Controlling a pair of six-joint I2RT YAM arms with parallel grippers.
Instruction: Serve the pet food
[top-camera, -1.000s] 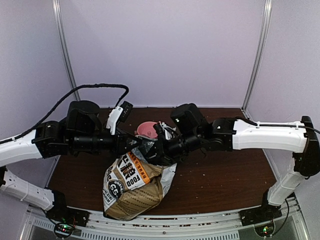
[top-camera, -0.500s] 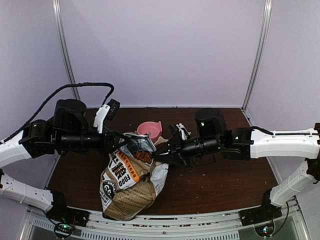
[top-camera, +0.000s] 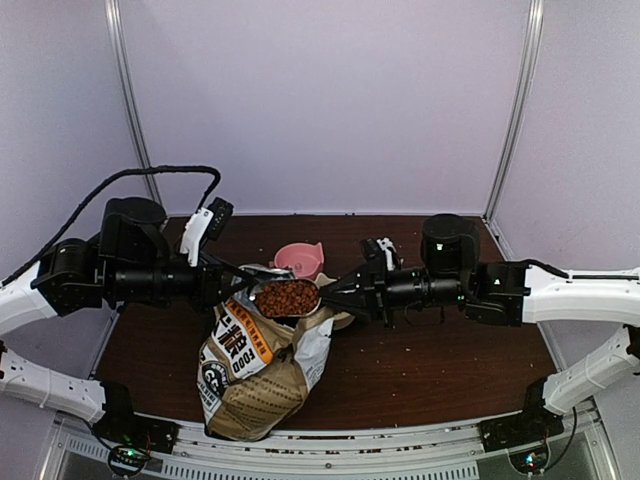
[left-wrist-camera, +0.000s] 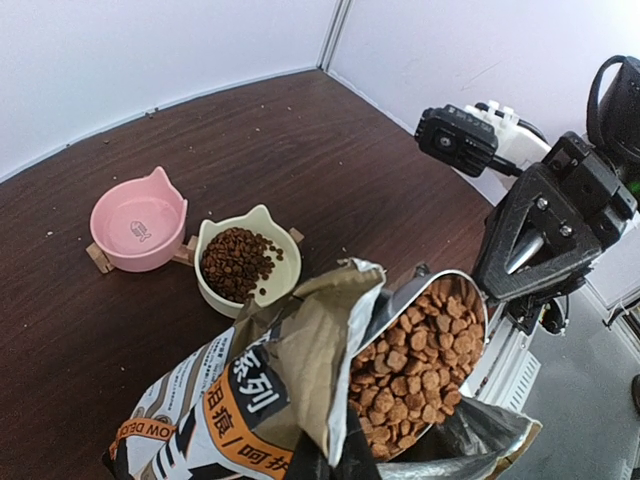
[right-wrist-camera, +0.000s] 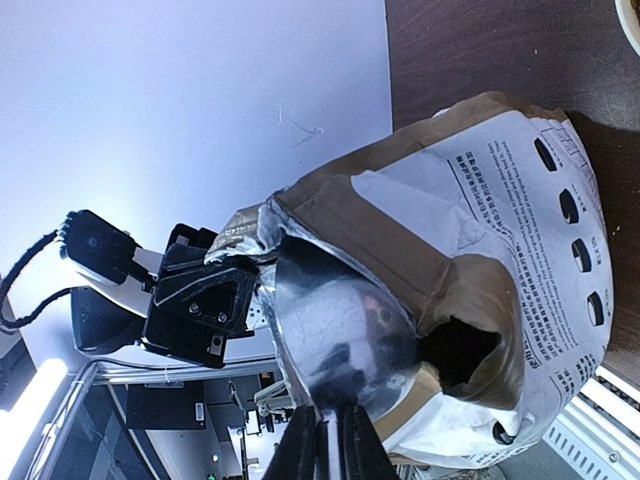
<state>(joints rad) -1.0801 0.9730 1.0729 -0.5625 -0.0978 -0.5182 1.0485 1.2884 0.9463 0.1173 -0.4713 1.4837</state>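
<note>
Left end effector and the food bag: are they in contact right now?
Touching. The right wrist view shows the left end effector shut on the crumpled top rim of the bag, with no gap between them.

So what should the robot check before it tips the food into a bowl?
1. The scoop holds a level heap of pet food: ok.
2. The right tool is shut on the scoop's handle: ok.
3. The left tool pinches the bag at its rim: ok.
4. The cream bowl has room left: ok.
5. The pink bowl is empty: ok.
6. The scoop is over a bowl: not ok, it's at the bag's mouth.
</note>
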